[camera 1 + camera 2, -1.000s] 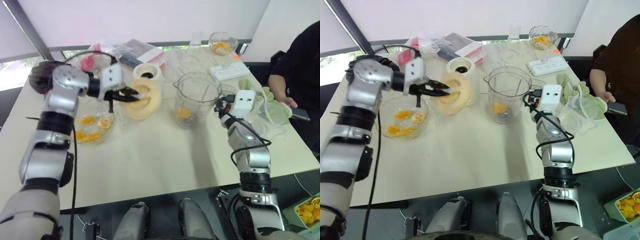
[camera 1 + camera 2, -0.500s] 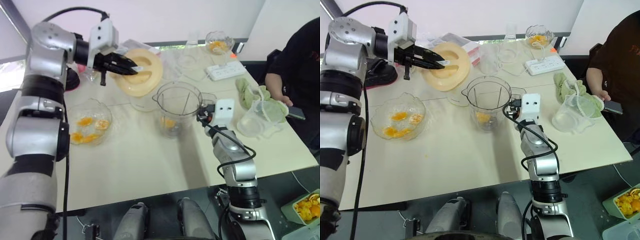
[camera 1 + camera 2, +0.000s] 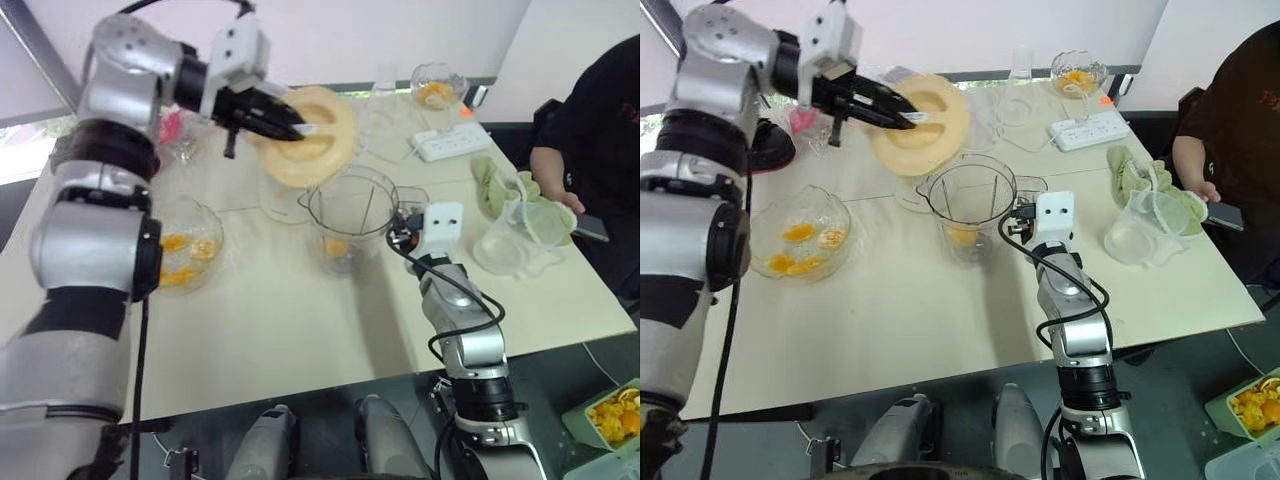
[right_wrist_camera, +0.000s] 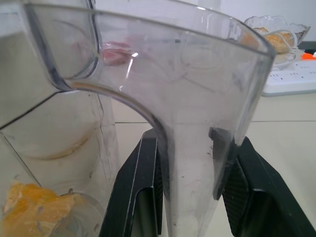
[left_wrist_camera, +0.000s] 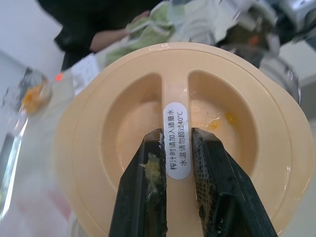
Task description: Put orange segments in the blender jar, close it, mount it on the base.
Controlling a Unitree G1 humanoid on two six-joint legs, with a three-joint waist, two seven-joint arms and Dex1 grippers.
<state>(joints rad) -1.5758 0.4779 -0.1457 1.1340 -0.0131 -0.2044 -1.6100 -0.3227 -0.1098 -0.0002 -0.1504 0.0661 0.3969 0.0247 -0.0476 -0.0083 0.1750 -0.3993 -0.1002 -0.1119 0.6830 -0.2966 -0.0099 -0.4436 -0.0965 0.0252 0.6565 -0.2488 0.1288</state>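
The clear blender jar (image 3: 350,205) stands mid-table with orange segments (image 4: 29,207) at its bottom. My right gripper (image 3: 398,232) is shut on the jar's handle (image 4: 182,163), one finger on each side. My left gripper (image 3: 300,130) is shut on the centre ridge of a flat round beige lid (image 5: 123,123) and holds it tilted in the air, just behind and above the jar's rim. More orange segments (image 3: 175,243) lie in a scalloped glass bowl (image 3: 205,215) left of the jar. The base is hidden behind the raised lid.
A second glass bowl of fruit (image 3: 435,85) and a white power strip (image 3: 450,145) sit at the far right. Nearer on the right are a green cloth (image 3: 500,180) and a clear plastic container (image 3: 515,235). A person in black (image 3: 590,120) sits at the right edge.
My left gripper has lifted the lid higher and carried it slightly right, toward the jar. My right gripper has drawn the jar a little to the left.
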